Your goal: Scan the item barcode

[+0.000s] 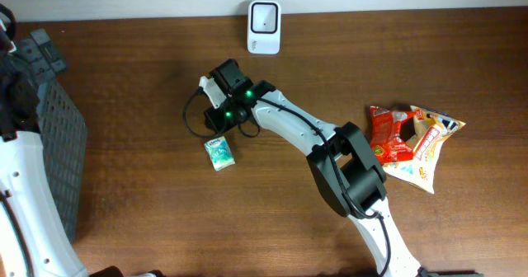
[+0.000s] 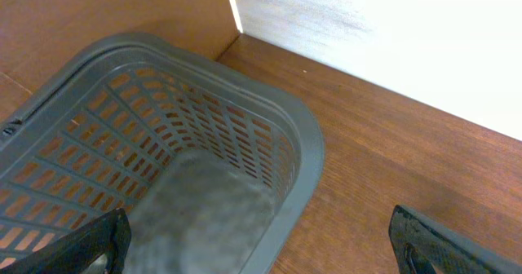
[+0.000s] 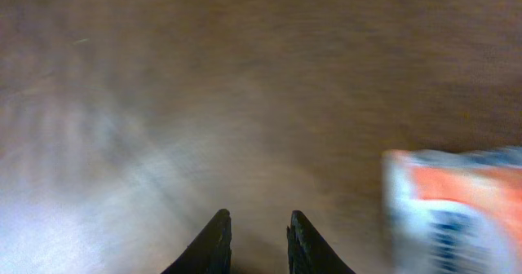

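Right gripper (image 3: 258,217) nearly closed: the two dark fingers (image 3: 218,243) are close together with a slim gap, only bare wood in the gap, nothing held. Right wrist view is motion-blurred; a blurred orange-and-white pack (image 3: 457,205) sits right of the fingers, apart from them, can't tell which item it is. Overhead: right arm (image 1: 289,124) reaches from the near right edge across to left of centre, green lights on its wrist, head low over the table (image 1: 124,219). Small green-and-white packet (image 1: 219,153) lies flat on the wood just near of that head, left of centre; can't tell from above whether the fingers touch it. No barcode readable on it. White scanner (image 1: 264,17) stands at the far edge, about centre, well apart from the packet and facing the table. Two snack bags on the right side, overlapping: red bag (image 1: 386,137) on the left, yellow-and-white bag (image 1: 429,149) on the right, both well apart from the right gripper. Grey slotted basket (image 1: 58,145) at the left edge. Left gripper (image 2: 257,221) wide open, fingers at the two sides of its wrist view, nothing between them, hanging over the right rim of the basket. Inside the basket only a blurred grey floor shows. White wall runs behind the table on the far side.
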`<state>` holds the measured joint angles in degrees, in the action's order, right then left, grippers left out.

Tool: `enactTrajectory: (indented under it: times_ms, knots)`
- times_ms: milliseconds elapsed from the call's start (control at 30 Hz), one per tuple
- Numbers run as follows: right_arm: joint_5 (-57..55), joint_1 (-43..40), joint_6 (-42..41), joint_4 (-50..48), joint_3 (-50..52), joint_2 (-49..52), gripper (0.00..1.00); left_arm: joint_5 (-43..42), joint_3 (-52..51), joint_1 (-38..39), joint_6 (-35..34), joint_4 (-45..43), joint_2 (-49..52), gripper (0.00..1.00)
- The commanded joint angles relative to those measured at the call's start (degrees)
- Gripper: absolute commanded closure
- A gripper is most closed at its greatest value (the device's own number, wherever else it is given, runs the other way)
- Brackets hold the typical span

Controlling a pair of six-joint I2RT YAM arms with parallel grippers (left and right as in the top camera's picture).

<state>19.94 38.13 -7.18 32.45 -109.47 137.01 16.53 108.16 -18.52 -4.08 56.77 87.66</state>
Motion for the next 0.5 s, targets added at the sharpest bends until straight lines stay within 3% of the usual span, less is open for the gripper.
enactTrajectory:
  times_ms: [0,300,467]
  knots:
    - [-9.5,-0.7,-2.6,-0.2,-1.1,0.5,0.75,0.2,0.1,-0.1,0.5,0.0,0.0,0.01]
    - [-9.4,-3.9,-2.6,7.4,-1.1,0.6,0.75,0.2,0.1,-0.1,0.5,-0.1,0.0,0.01]
    - [-0.9,-7.4,-2.5,9.8,-1.1,-2.3,0.74,0.2,0.1,-0.1,0.5,0.0,0.0,0.01]
